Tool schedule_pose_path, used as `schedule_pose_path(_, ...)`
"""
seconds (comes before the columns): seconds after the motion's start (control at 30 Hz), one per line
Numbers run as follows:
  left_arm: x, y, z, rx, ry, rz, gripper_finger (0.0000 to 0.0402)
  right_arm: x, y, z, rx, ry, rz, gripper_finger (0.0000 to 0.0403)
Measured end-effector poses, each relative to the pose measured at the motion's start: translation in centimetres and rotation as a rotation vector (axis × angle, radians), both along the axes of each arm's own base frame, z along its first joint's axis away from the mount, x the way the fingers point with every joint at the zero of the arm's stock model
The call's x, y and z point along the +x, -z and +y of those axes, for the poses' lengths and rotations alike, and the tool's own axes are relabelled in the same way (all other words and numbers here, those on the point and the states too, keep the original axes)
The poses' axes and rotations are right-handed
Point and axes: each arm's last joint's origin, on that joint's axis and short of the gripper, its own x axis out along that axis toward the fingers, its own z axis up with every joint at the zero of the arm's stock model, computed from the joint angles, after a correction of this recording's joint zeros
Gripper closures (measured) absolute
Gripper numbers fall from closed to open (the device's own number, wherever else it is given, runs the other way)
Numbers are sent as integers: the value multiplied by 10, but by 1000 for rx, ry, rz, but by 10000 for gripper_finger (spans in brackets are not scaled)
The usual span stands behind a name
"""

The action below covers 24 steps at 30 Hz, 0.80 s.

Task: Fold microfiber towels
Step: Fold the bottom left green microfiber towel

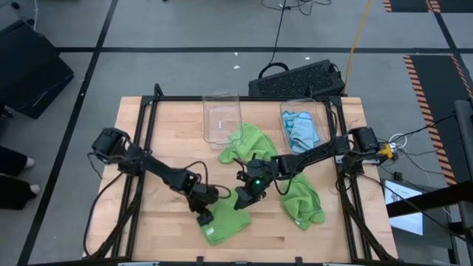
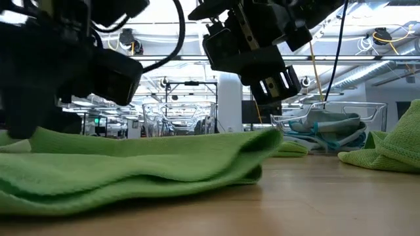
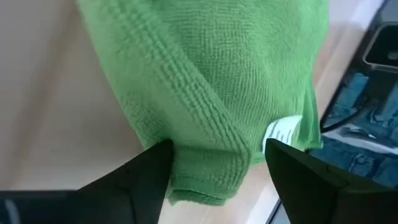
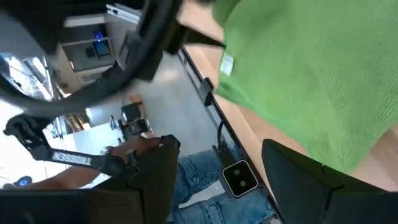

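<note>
A folded lime green microfiber towel [image 1: 225,225] lies flat on the table near its front edge. My left gripper [image 1: 205,216] slants down at the towel's left end, its open fingers on either side of the folded corner [image 3: 205,177]. My right gripper [image 1: 242,198] hangs open above the towel's right end [image 2: 262,147], with nothing between its fingers [image 4: 217,149]. Two more green towels lie crumpled, one at the middle [image 1: 247,144] and one at the right [image 1: 303,201]. Light blue towels [image 1: 300,130] lie in a clear bin. My left gripper straddles the towel's folded left corner [image 3: 205,177], coming from above at a slant. One fingertip [image 3: 155,158] stands against the folded edge and the other [image 3: 286,155] next to the white tag [image 3: 283,130]. Whether they pinch the cloth I cannot tell. The towel rests on the table.
An empty clear bin [image 1: 222,117] stands at the far middle, and a second bin [image 1: 319,111] beside it holds the blue towels. A black frame [image 1: 148,118] runs round the table's edges. Bare wood [image 1: 162,222] lies at the front left.
</note>
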Motion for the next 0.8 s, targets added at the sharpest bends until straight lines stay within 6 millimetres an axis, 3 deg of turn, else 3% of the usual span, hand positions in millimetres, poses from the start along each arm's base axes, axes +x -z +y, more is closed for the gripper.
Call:
schedule_pose_path(0.17,-1,11,-14,33,59,-35,199,0,-1,5,8,-9,-9,177)
schedule_pose_path(0.4,-5,13,-20,176,26,-86,383,-1,0,5,-13,-38,-25,177)
schedule_pose_path(0.63,-5,8,-16,224,-15,-108,394,0,-1,0,2,-63,-37,177)
schedule_pose_path(0.8,-17,-16,-5,395,-45,-107,396,0,-13,-13,-35,-26,-97,177)
